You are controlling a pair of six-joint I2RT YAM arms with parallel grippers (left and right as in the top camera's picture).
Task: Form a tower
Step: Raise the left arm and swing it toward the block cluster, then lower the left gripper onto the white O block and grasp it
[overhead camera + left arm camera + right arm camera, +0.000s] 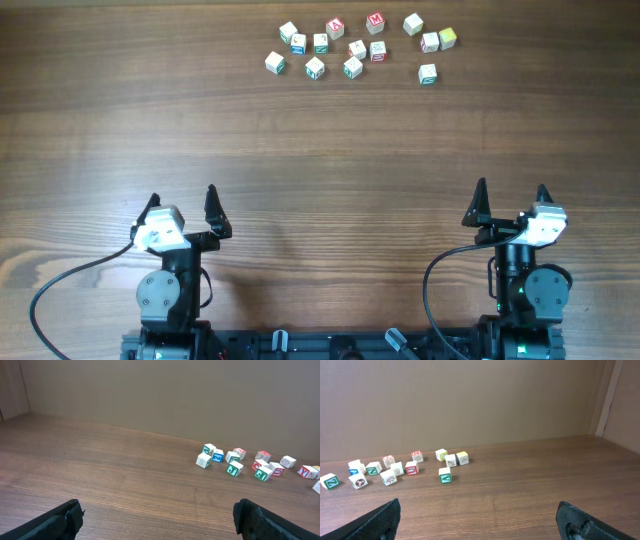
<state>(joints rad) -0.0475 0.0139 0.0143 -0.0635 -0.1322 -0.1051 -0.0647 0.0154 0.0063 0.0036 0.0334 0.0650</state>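
Currently, left tool [182, 195] released, right tool [511, 186] released, both empty, small white lettered cubes [357, 48] scattered loose well ahead.

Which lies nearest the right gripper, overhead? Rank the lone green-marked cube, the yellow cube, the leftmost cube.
1. Lone green-marked cube, cluster's front right, nearest the right gripper.
2. Yellow cube, far right edge.
3. Leftmost cube, far left.

Brown wooden table [320, 150], its grain running side to side. Near the far edge, small white letter cubes [357, 47] lie loosely scattered, each resting singly on the wood, with green, red or blue marks. A yellowish cube [447, 38] sits at the right end. A green-marked cube [428, 73] lies slightly apart, nearer.
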